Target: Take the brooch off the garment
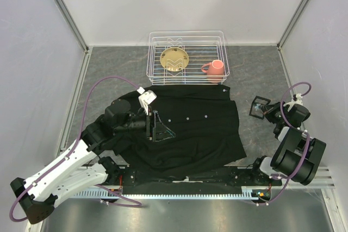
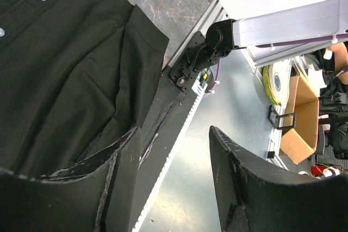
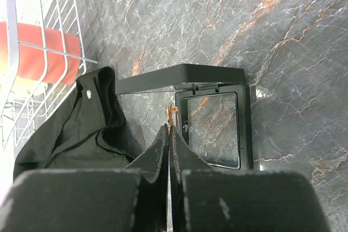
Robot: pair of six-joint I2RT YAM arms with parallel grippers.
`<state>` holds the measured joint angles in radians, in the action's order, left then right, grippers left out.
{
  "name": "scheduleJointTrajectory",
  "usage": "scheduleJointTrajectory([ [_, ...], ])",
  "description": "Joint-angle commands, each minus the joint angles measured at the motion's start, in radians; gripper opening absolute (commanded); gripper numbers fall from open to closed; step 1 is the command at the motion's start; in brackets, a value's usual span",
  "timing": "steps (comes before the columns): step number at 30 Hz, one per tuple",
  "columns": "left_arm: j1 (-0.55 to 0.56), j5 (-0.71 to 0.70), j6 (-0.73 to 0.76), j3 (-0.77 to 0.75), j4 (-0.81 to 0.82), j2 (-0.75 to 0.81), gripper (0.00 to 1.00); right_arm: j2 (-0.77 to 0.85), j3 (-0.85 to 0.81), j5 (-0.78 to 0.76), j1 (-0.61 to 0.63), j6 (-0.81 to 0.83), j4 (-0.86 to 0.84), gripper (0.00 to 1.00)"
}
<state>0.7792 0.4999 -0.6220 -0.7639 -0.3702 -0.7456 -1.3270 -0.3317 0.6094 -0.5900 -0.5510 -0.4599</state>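
The black garment [image 1: 190, 129] lies spread flat in the middle of the table; it also shows in the left wrist view [image 2: 65, 69] and the right wrist view [image 3: 81, 129]. My right gripper [image 3: 169, 129] is shut on the brooch [image 3: 171, 112], a tiny golden piece sticking out past the fingertips. It hangs off the garment, over the left edge of a small open black case [image 3: 215, 129] with a clear window. In the top view the right gripper [image 1: 267, 110] is right of the shirt, at the case [image 1: 259, 105]. My left gripper [image 1: 157, 126] is open and empty above the shirt's left half, its fingers [image 2: 117, 172] partly spread.
A white wire rack [image 1: 187, 36] stands at the back with a golden plate [image 1: 174, 59] and a pink mug [image 1: 215, 69]. An aluminium rail [image 1: 217, 191] runs along the near edge, under the shirt's hem. Grey walls close in both sides.
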Motion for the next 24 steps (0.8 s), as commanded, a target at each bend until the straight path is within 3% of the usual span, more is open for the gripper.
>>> scheduleJointTrajectory([
  [1, 0.002, 0.002, 0.05, -0.04, 0.001, 0.012, 0.59, -0.017, 0.013, 0.007, 0.007, 0.006, -0.062, 0.0],
  [24, 0.002, -0.008, 0.068, -0.046, -0.024, 0.017, 0.59, -0.047, 0.003, -0.039, 0.024, 0.028, -0.059, 0.01],
])
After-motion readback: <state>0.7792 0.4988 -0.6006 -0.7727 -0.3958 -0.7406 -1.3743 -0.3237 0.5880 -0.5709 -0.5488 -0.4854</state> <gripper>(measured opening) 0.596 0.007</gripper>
